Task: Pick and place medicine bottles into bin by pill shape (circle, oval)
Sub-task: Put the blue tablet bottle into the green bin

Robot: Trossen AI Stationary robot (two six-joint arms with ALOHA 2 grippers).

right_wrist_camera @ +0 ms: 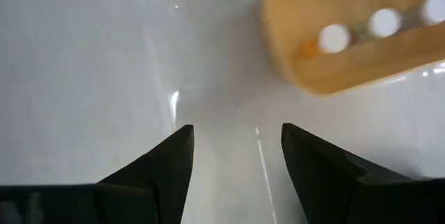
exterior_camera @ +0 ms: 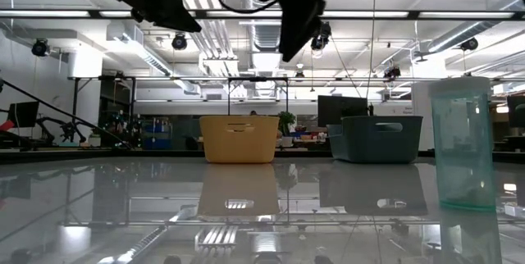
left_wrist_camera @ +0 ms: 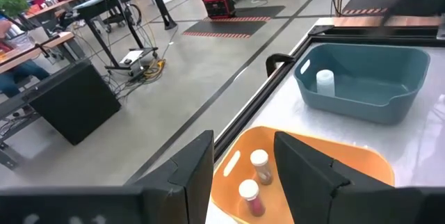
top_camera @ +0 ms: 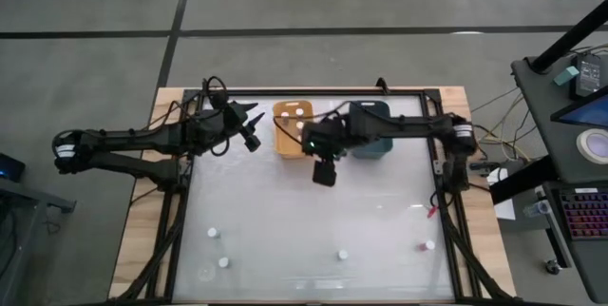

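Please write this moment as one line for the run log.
left end effector: open, empty, by orange bin | right end effector: open, empty, over table | bottles: some remain on table

Orange bin (right_wrist_camera: pixel 354 36) cut off at the right wrist view's edge (bottles (right_wrist_camera: pixel 334 37) inside blurred), pill shapes unreadable

1. Both arms are dark, nearly black, built of slim jointed segments.
2. The left arm (top_camera: pixel 142 140) carries a white band near its base, and black cables loop over its wrist.
3. The right arm (top_camera: pixel 408 130) shows a similar pale ring by its shoulder joint.
4. The fingers (right_wrist_camera: pixel 160 165) are matte black, wedge-shaped, tapering to points.
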